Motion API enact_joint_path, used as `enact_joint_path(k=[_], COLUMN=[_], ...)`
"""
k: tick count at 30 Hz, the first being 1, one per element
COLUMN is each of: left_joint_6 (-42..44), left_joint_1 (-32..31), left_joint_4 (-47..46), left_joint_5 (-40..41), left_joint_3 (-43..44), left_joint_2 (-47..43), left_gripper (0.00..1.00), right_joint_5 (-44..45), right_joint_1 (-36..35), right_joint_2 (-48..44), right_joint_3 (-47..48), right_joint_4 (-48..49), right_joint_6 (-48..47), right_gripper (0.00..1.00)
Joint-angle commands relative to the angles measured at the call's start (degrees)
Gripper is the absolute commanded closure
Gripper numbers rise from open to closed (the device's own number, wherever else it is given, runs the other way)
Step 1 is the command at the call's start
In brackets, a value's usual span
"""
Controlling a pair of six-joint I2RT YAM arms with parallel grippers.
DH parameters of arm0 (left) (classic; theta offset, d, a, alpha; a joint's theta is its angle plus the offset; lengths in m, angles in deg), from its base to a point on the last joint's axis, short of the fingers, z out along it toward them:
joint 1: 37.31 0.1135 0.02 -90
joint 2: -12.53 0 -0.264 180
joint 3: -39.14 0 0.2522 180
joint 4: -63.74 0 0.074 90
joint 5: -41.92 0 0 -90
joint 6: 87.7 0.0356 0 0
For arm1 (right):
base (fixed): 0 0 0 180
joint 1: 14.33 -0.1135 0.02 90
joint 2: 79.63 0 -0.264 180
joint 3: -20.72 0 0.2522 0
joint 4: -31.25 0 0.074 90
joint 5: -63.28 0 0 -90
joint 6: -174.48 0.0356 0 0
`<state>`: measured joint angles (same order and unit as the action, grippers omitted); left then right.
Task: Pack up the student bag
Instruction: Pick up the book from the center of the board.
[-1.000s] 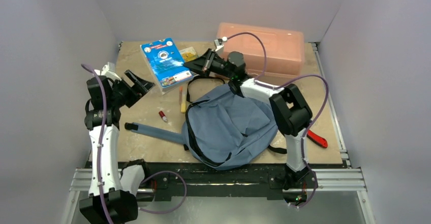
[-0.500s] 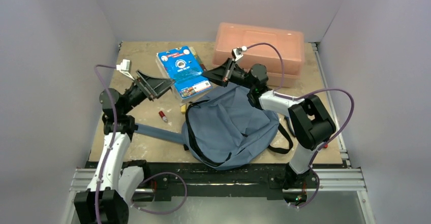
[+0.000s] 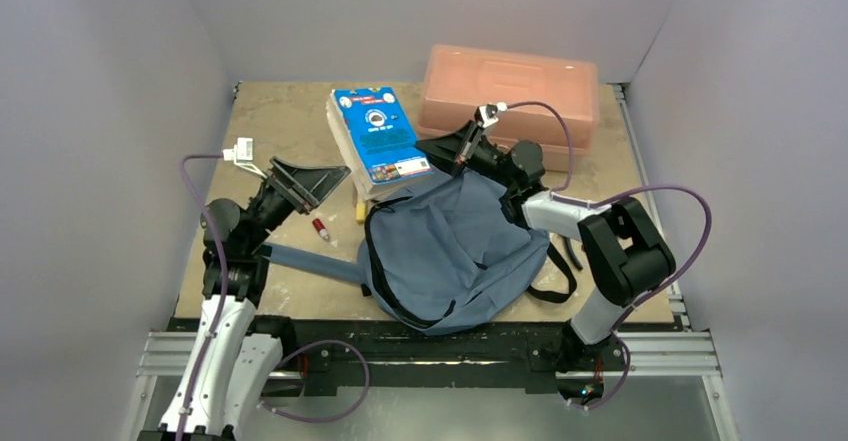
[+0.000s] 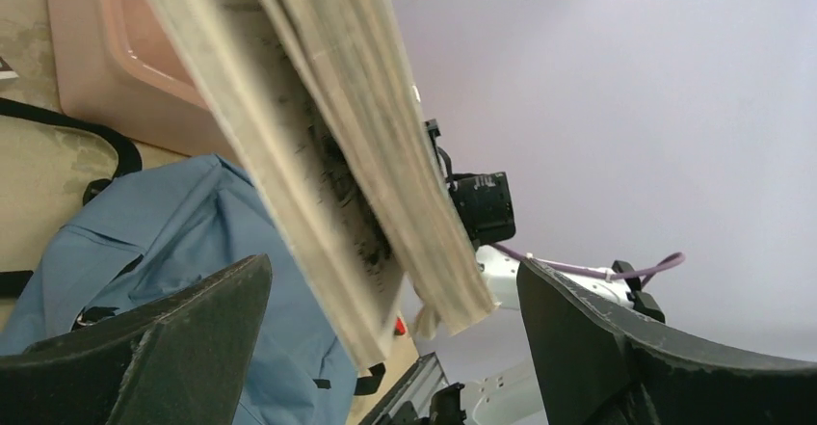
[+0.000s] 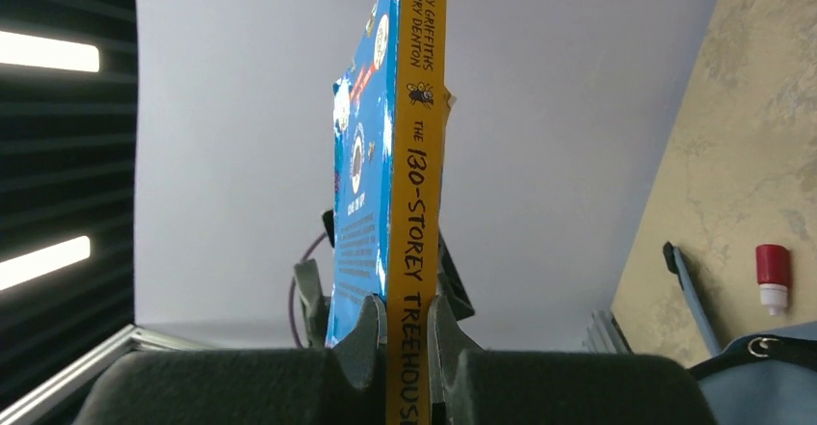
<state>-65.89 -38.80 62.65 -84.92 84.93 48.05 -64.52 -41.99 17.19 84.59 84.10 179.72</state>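
The worktop (image 3: 270, 121) is tan and mottled, and the walls (image 3: 400, 11) are plain lilac-grey. My right pincer (image 5: 405, 314) pinches the yellow spine of a glossy blue paperback (image 3: 378, 136). My left pincer (image 3: 325, 176) gapes wide near its page edges. The soft blue-grey bag (image 3: 450, 251) slumps near the front middle. A rigid salmon box (image 3: 520, 81) sits at the back.

Pale lilac walls (image 3: 110, 51), worn tan tabletop (image 3: 285, 121)
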Motion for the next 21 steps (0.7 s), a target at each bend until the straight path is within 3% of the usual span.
enact_joint_path(k=[1,4,8,11,21], left_joint_6=[3.13,3.76,6.49,11.79,14.07], left_joint_1=[-3.72,-6.93,-16.45,-22.82,-30.9], left_joint_4=[-4.11,-9.83,-21.24,-22.81,-35.64], left_joint_5=[5.51,5.81,17.97,24.07,37.99], left_joint_3=[-0.66,-0.52,-5.1,-4.96,-3.8], left_joint_2=[2.84,5.37,5.35,6.51,17.24], left_gripper=[0.0,0.0,0.0,0.0,0.0], right_joint_5=[11.3,18.7,24.76,28.88,35.92], right_joint_1=[0.23,-0.15,-2.27,-4.52,-10.91], right_joint_2=[-5.12,-7.41,-10.03,-10.71,-10.76], right_joint_3=[-1.93,-3.0,0.09,1.87,5.58], right_joint_4=[6.32,1.83,-8.55,-12.31,-18.27], right_joint_6=[7.12,8.77,7.23,6.56,3.07], right_gripper=[1.0,1.0,1.0,1.0,1.0])
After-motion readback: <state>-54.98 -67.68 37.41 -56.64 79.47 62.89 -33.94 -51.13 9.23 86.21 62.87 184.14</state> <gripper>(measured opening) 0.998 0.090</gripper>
